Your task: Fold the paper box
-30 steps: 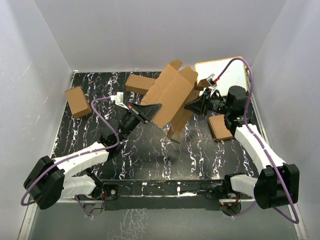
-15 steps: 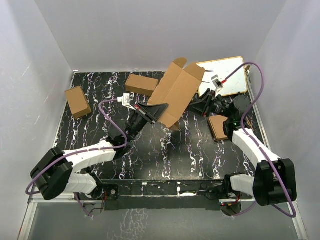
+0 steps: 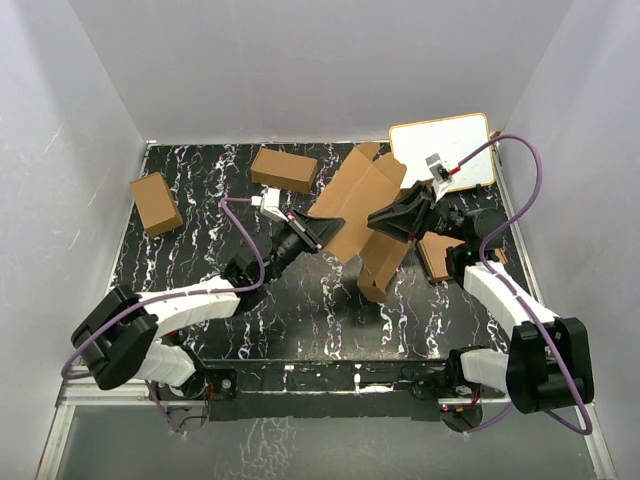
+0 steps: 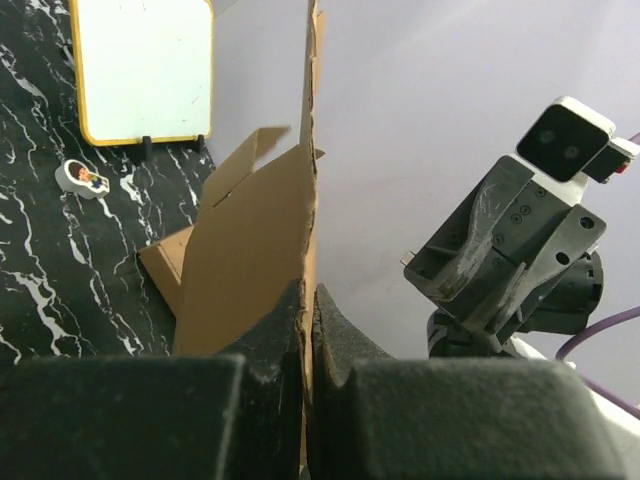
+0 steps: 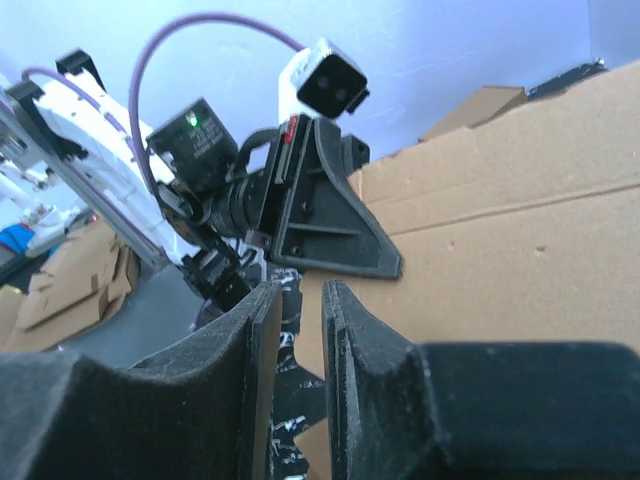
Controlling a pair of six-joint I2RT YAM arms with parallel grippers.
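The paper box [image 3: 352, 200] is a creased brown sheet held tilted above the table's middle, with one panel [image 3: 382, 266] hanging down toward the table. My left gripper [image 3: 322, 232] is shut on its lower left edge; in the left wrist view the jaws [image 4: 308, 312] pinch the thin cardboard edge [image 4: 262, 250]. My right gripper [image 3: 388, 222] is at the box's right side. In the right wrist view its jaws [image 5: 300, 300] stand a narrow gap apart with nothing between them, and the cardboard [image 5: 520, 230] lies just beyond the right finger.
Two short brown cartons [image 3: 157, 203] [image 3: 284, 169] sit at the back left. A whiteboard [image 3: 445, 150] lies at the back right with a small eraser [image 4: 82, 177] near it. A small brown carton [image 3: 438, 257] lies under the right arm.
The box has folded more, and one panel now hangs down in front. My left gripper moved right with it. My right gripper rose at the box's right side.
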